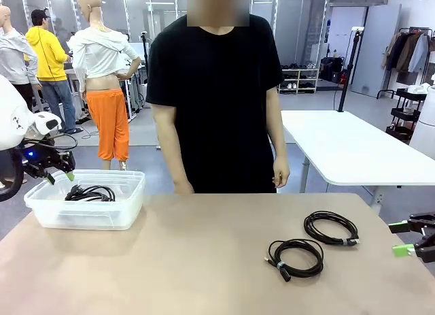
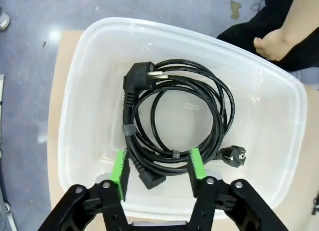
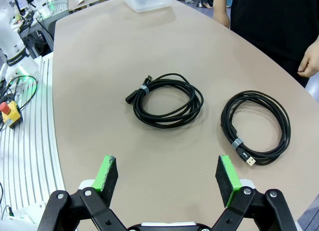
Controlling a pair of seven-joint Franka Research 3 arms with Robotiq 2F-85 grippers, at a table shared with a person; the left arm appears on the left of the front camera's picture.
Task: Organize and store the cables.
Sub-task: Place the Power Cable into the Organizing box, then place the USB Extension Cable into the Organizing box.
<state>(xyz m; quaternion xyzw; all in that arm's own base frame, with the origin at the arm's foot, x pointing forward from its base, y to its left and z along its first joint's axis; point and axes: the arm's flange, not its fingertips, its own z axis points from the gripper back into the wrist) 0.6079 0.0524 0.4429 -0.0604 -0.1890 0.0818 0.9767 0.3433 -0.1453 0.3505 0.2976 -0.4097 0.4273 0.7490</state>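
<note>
One coiled black cable [image 1: 90, 192] with plug ends lies inside the clear plastic bin [image 1: 132, 205] at the table's far left. My left gripper [image 1: 60, 177] hovers just above the bin's left end. In the left wrist view this cable [image 2: 219, 116] rests on the bin [image 2: 84, 91] floor, and the left gripper [image 2: 157, 163] stands open over it, its green pads apart. Two more coiled cables [image 1: 296, 256] [image 1: 331, 227] lie on the table at the right. My right gripper [image 1: 399, 238] is open at the table's right edge, and in its wrist view the right gripper [image 3: 167, 173] faces both cables [image 3: 167, 100] [image 3: 256, 125].
A person in a black shirt stands at the far side, one hand [image 1: 182, 187] by the table edge and the other hand [image 1: 280, 172] hanging. The tan table [image 1: 190, 260] is bare between the bin and the two cables. A white table [image 1: 346, 148] stands behind at the right.
</note>
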